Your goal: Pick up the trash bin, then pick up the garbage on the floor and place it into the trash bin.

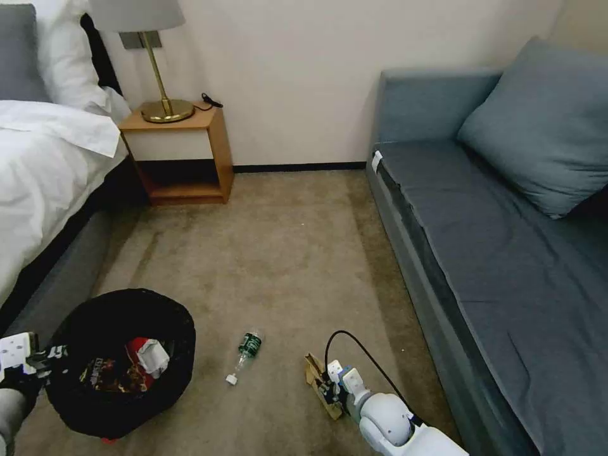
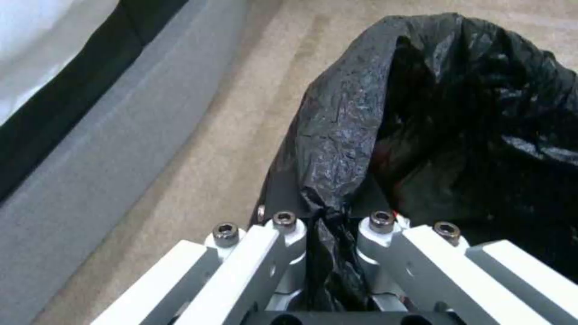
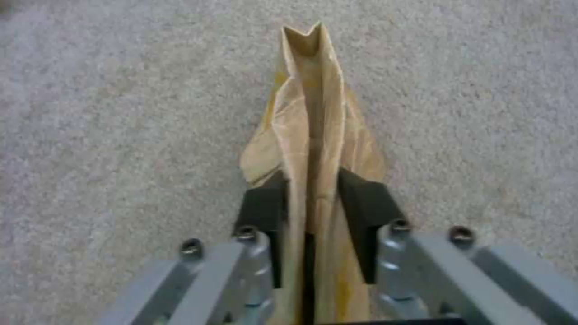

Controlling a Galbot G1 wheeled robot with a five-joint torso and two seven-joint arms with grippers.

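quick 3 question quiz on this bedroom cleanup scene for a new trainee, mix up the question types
1. True or false: the right gripper is shut on the tan paper bag.
2. Multiple choice: what is the left gripper clamped on? A) the lamp cord B) the black liner at the rim of the trash bin C) the bed sheet
3. Short answer: which piece of garbage lies loose on the carpet between the bin and the right gripper?

Key
1. False; its black pads are still closing on the bag's fold.
2. B
3. The clear bottle with the green label, lying on its side, white cap toward the robot.
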